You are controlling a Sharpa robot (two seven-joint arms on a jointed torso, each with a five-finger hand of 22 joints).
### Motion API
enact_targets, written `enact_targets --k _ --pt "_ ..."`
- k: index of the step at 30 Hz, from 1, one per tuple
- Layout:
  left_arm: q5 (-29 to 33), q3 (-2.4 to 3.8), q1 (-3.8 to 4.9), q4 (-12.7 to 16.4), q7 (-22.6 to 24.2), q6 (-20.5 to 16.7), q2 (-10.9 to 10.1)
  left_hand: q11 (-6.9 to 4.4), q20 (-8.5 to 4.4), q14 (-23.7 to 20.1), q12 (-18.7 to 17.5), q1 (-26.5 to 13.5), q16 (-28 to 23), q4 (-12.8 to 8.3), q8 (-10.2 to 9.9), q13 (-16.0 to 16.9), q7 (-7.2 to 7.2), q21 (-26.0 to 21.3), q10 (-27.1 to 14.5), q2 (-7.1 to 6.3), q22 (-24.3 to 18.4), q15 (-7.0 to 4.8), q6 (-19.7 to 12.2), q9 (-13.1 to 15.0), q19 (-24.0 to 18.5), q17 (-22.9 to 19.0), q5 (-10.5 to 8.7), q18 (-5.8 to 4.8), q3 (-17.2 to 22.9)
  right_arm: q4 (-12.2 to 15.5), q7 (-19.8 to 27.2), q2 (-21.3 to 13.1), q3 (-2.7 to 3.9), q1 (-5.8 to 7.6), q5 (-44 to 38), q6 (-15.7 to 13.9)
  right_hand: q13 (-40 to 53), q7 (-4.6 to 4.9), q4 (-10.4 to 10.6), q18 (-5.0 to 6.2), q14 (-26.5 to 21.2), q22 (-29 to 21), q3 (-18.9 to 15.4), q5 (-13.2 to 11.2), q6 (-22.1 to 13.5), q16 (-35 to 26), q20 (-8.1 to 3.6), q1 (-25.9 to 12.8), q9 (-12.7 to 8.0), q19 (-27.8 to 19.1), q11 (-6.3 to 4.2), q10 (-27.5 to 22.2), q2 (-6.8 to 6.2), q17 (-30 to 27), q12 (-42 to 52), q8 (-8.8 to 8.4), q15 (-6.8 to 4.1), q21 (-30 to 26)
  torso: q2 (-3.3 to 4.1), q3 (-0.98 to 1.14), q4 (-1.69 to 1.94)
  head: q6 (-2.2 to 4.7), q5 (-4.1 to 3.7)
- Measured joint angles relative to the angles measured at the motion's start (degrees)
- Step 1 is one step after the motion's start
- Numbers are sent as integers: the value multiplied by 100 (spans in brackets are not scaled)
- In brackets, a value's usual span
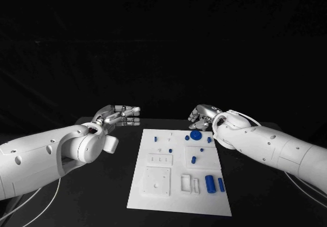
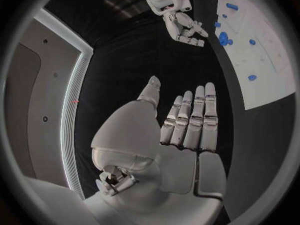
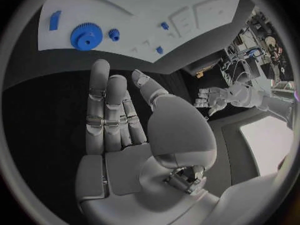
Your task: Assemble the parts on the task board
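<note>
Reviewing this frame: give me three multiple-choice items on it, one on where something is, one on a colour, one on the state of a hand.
1. Where is the large round gear on the task board?
A. At the board's far end, near the right hand
B. At the board's near edge
C. Off the board, on the black table

2. What colour are the two cylinders lying side by side toward the board's near right corner?
A. Red
B. Blue
C. Green

3. What is the left hand doing?
A. Gripping a cylinder
B. Pressing on the board
C. Holding nothing, fingers extended

Key: 1 A, the gear lies just before the right hand. 2 B, both are blue. 3 C, the left wrist view shows straight fingers over black table.
</note>
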Motion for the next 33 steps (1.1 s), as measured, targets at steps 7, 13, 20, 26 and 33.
enact_targets --k 7,13,20,26,33 --pt "0 3 53 56 0 6 4 -47 0 0 0 0 0 -16 0 0 -64 0 47 0 0 0 64 0 0 0 0 0 -16 67 -221 20 0 6 -366 239 0 0 83 -9 -22 177 463 -125 0 285 -25 -94 0 159 -9 44 -61 -117 0 0 -17 51 105 -5 46 41 -55" --pt "-1 3 67 74 -8 13 5 -47 0 0 0 0 0 -16 0 -1 -72 2 47 0 1 0 72 5 0 -1 0 0 -16 109 -364 23 0 4 -555 412 0 13 216 -13 -53 116 337 -126 13 467 -14 -55 0 193 12 -77 -100 -364 0 0 11 -192 182 -2 57 70 -73" --pt "-11 2 100 127 -14 19 -4 -67 0 0 0 0 0 -16 0 -1 -72 22 26 0 1 0 72 5 0 -1 0 -1 -16 99 -470 69 -5 -1 -725 520 -1 -4 285 -47 -80 94 48 -152 30 550 -14 67 -1 193 53 -220 -84 -496 0 0 37 -282 253 9 80 98 -88" --pt "-25 3 118 192 -21 25 -19 -67 0 0 0 0 0 -16 0 -1 -72 22 26 0 1 0 72 4 0 -1 0 -1 -16 99 -519 114 -10 -24 -832 560 -1 -4 285 -51 -80 94 48 -192 30 563 -13 107 -1 192 61 -228 -77 -524 0 0 37 -282 305 14 107 100 -107" --pt "-39 3 159 213 -30 32 -21 -67 0 0 0 -31 0 -16 0 -1 -88 22 26 -31 1 0 56 4 -1 -1 0 -1 -16 93 -577 156 -24 -37 -924 639 -1 -4 229 -57 -80 104 179 -192 30 623 -12 112 -1 192 37 -204 -83 -555 0 0 37 -282 353 23 120 125 -98"
